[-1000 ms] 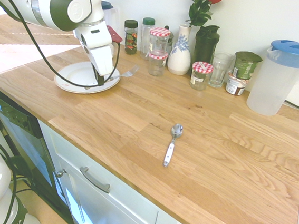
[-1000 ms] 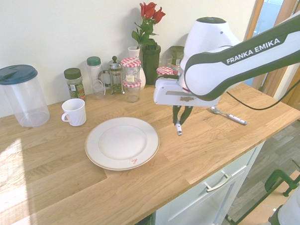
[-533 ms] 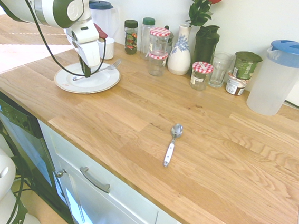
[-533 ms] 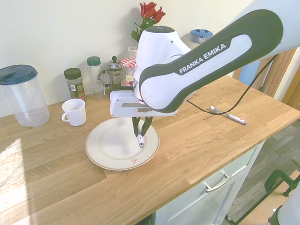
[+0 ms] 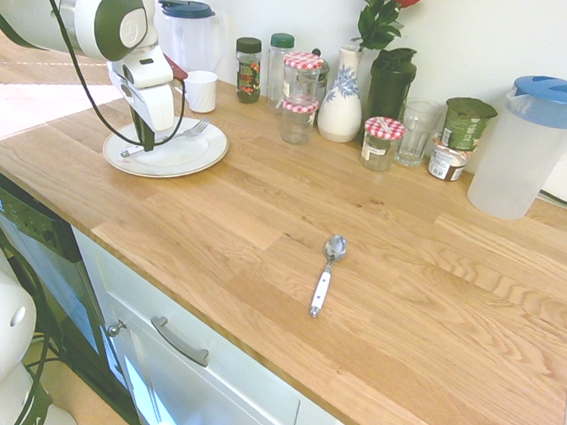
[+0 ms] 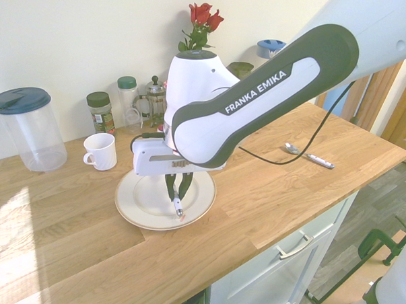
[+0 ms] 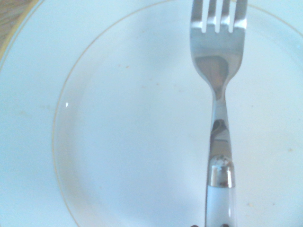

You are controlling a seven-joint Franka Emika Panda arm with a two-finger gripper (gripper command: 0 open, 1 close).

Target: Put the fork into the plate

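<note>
Gripper (image 6: 177,197) closed on the white handle of the fork (image 7: 220,142), which has come across from off the plate's edge a second ago and is now over the plate (image 6: 130,206); carrying looks nearly done, leaving a small lowering and release, though I can't tell from here whether fork and plate touch. Raised rim runs all round beneath the gripper, so handle or tines could catch it if set down off-centre. Mug (image 6: 100,152) stands just beyond the plate, toward the wall; bare wood on the spoon's (image 5: 323,277) side gives room to back off.
</note>
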